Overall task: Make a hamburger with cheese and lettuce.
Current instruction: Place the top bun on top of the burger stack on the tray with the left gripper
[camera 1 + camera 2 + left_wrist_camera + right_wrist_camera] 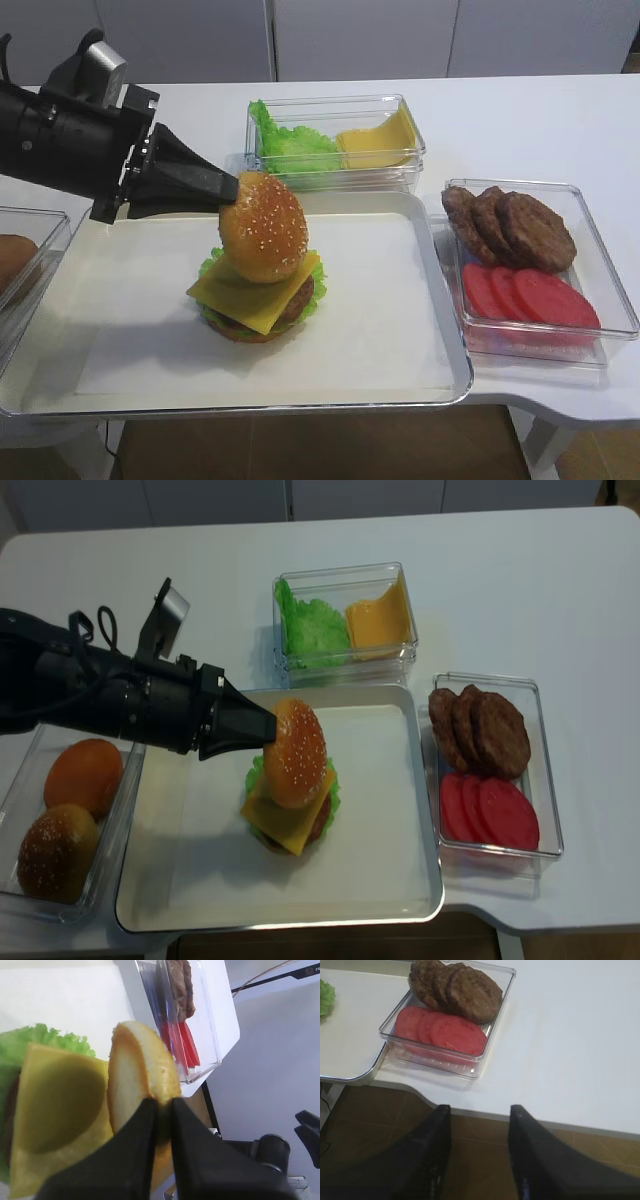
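Observation:
On the white tray (390, 320) stands the hamburger stack (258, 305): bottom bun, lettuce (210, 266) frill, brown patty (301, 299) and the cheese (248, 297) square on top. My left gripper (234, 190) comes in from the left and is shut on the rim of the sesame-seeded top bun (265, 226). It holds that bun tilted on edge, just above the cheese. The left wrist view shows the bun (137, 1070) pinched between the black fingers (132, 1135), with cheese (55, 1110) and lettuce (42, 1037) beside it. My right gripper (480, 1110) hangs off the table's front edge, open and empty.
A clear box (335, 140) behind the tray holds a heap of lettuce leaves and orange-yellow cheese slices. Right of the tray, another clear box (590, 250) holds patties (510, 225) and tomato slices (530, 295). A box with buns (60, 820) sits at the left.

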You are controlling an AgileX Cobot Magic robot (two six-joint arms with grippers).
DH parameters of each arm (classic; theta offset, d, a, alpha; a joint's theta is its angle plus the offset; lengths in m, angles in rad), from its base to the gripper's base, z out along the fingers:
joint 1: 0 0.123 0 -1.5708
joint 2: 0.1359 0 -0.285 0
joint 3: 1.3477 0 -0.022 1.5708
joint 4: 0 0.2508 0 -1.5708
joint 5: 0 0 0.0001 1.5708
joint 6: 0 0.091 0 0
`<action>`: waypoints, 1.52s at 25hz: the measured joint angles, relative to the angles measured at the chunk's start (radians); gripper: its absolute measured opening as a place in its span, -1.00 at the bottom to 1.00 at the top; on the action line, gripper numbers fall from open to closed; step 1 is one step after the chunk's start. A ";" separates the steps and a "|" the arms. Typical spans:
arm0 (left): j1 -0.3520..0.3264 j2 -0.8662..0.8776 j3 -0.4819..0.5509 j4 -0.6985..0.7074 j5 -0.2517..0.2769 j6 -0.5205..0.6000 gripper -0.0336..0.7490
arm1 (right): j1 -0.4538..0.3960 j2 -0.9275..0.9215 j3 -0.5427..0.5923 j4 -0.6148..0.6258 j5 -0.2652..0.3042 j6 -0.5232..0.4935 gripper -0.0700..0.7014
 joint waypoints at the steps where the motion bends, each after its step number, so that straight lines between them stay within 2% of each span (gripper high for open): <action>1: 0.000 0.002 0.000 -0.002 0.000 0.000 -0.77 | 0.000 0.000 0.000 0.000 0.000 0.000 -0.07; 16: 0.000 0.039 0.000 -0.020 0.002 -0.004 -0.77 | 0.000 0.000 0.000 0.000 0.000 0.000 -0.07; 22: 0.000 0.039 0.000 0.021 0.002 -0.007 -0.76 | 0.000 0.000 0.000 0.000 0.000 -0.002 -0.07; 30: 0.000 0.039 0.000 0.042 0.007 -0.016 -0.58 | 0.000 0.000 0.000 0.002 0.000 -0.002 -0.07; 38: 0.000 0.039 0.000 0.044 0.007 -0.018 -0.53 | 0.000 0.000 0.000 0.002 0.000 -0.002 -0.07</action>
